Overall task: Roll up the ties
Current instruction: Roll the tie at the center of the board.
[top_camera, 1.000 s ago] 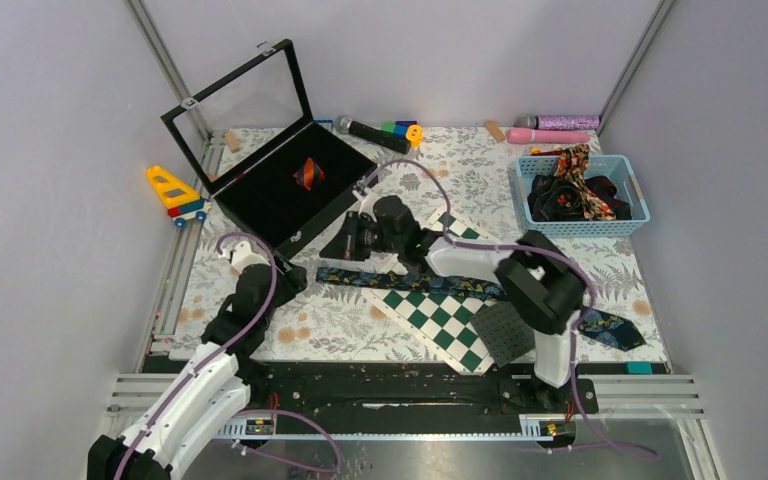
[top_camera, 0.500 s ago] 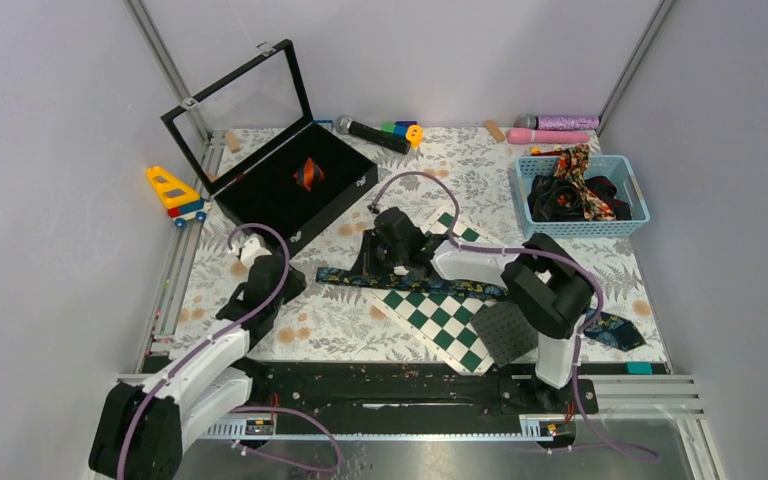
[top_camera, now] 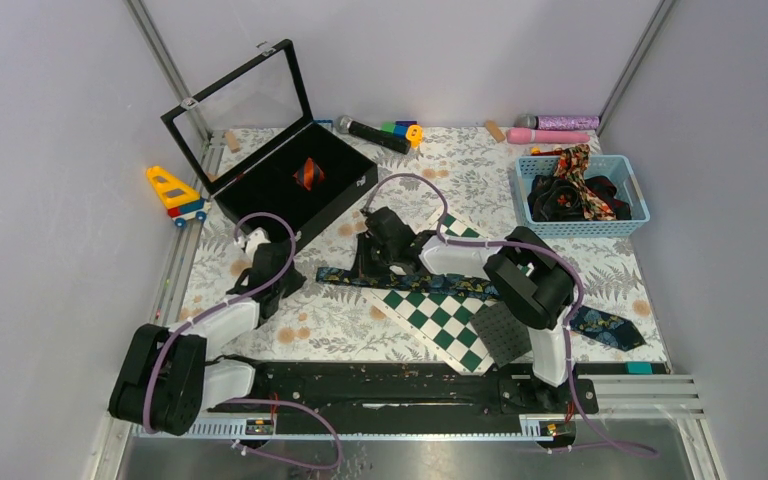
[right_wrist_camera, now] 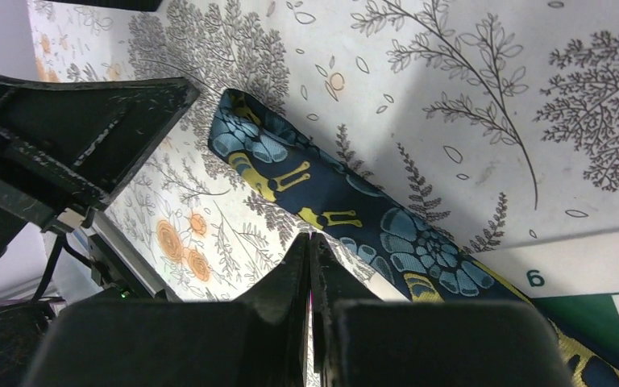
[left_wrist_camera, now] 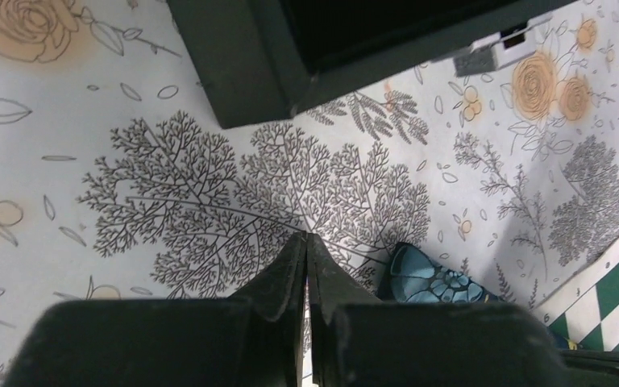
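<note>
A dark navy tie with blue and yellow print (top_camera: 460, 287) lies flat from left of centre across the chequered board (top_camera: 435, 315) to the right. Its narrow end (left_wrist_camera: 429, 278) is just right of my left gripper (left_wrist_camera: 305, 236), which is shut on nothing and hangs over the floral cloth (top_camera: 288, 282). My right gripper (right_wrist_camera: 309, 236) is also shut and empty, with its tips at the near edge of that tie (right_wrist_camera: 330, 193) close to the narrow end (top_camera: 360, 264). A rolled red-orange striped tie (top_camera: 308, 173) sits in the open black box (top_camera: 260, 200). More ties fill the blue basket (top_camera: 632, 215).
The black box's corner (left_wrist_camera: 266, 64) lies just ahead of the left fingers. A grey perforated pad (top_camera: 505, 332) lies by the right arm's base. A toy truck (top_camera: 175, 193), a microphone (top_camera: 372, 133), coloured blocks and pink tubes (top_camera: 550, 135) line the cloth's edges.
My left gripper went from open to shut while its arm lowered it toward the cloth. The right gripper swung down and right onto the tie's edge.
</note>
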`<state>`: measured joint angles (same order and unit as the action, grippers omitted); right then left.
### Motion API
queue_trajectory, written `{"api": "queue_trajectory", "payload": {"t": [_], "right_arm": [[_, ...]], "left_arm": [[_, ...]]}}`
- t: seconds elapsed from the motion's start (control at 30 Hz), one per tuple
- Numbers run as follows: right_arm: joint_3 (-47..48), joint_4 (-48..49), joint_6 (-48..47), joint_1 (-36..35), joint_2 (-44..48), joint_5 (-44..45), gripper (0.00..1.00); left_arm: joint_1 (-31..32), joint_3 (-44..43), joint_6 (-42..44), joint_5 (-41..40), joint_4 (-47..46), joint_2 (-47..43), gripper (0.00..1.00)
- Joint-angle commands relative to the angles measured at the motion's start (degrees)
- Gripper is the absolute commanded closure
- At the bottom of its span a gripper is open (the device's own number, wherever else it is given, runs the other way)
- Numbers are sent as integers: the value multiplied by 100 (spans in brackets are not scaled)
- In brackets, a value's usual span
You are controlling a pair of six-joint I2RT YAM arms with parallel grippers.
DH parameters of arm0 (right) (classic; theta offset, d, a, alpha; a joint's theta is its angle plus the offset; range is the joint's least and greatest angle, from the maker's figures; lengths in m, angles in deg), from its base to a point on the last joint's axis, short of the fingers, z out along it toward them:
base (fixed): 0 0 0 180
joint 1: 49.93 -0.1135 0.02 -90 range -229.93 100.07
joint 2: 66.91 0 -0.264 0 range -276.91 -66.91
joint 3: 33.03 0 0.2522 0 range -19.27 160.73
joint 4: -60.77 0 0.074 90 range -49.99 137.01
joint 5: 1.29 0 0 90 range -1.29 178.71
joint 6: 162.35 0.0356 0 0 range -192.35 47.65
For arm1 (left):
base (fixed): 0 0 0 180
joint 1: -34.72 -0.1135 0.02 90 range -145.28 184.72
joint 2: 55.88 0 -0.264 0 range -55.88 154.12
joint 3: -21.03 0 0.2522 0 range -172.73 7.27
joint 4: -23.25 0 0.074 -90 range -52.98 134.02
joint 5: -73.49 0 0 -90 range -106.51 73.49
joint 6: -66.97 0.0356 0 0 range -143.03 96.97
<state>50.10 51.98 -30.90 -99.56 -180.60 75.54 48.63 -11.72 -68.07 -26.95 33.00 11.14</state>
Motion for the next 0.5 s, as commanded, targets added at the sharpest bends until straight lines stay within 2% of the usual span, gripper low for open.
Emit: {"api": "queue_trajectory", "payload": {"t": [0.0,0.47], "right_arm": [[348,-48,-110,-38,-68,-114,100],[731,-292,-3,-36,-635,-13,100]], "left_arm": [[-137,-154,72,416,-760,131,100],[-161,26,12,957,-1221,409,100]]}}
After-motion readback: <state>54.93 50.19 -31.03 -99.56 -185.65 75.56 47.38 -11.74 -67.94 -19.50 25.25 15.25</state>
